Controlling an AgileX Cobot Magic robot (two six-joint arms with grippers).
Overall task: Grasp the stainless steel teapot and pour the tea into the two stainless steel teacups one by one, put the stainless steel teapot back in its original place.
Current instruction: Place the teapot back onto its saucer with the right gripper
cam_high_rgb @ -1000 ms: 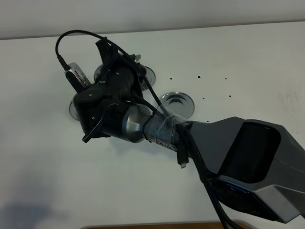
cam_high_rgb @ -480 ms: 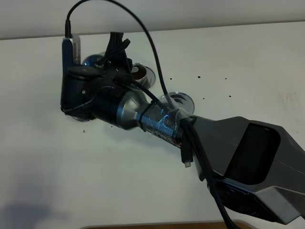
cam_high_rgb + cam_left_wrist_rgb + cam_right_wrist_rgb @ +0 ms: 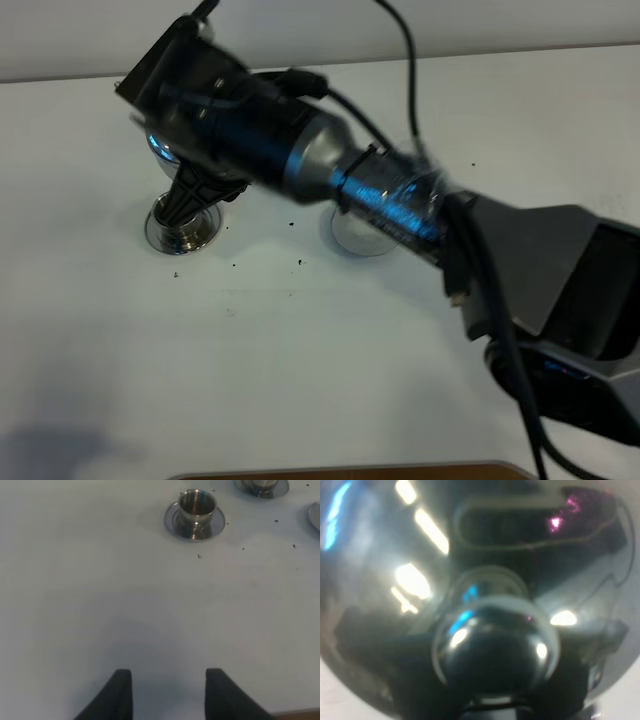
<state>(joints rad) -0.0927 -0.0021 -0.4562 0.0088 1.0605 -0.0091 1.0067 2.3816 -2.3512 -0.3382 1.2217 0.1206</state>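
The main risk here is a spill. The right gripper [image 3: 190, 195] hangs just above the nearer cup [image 3: 183, 222], and the teapot [image 3: 485, 605] it carries sits so close to its wrist camera that the lid and knob fill that view; the spout cannot be seen in any picture. If the tilt runs too far or the spout sits off the cup's mouth, tea would land on the saucer [image 3: 160, 235] or the white table [image 3: 300, 380]. The arm also reaches high across the wider empty saucer [image 3: 345, 240] behind it, so a careless swing down could knock that or the cup.

The right gripper is closed tight, judged to be clamped on the teapot's handle, though the contact itself is hidden. Only a bright sliver of the pot shows beside the wrist in the overhead view.

The left gripper [image 3: 167, 692] stands open with nothing between its two fingers [image 3: 117, 695], parked well above bare table. The nearer cup lies well ahead of it, and the second cup [image 3: 262, 485] further off at the frame's edge.
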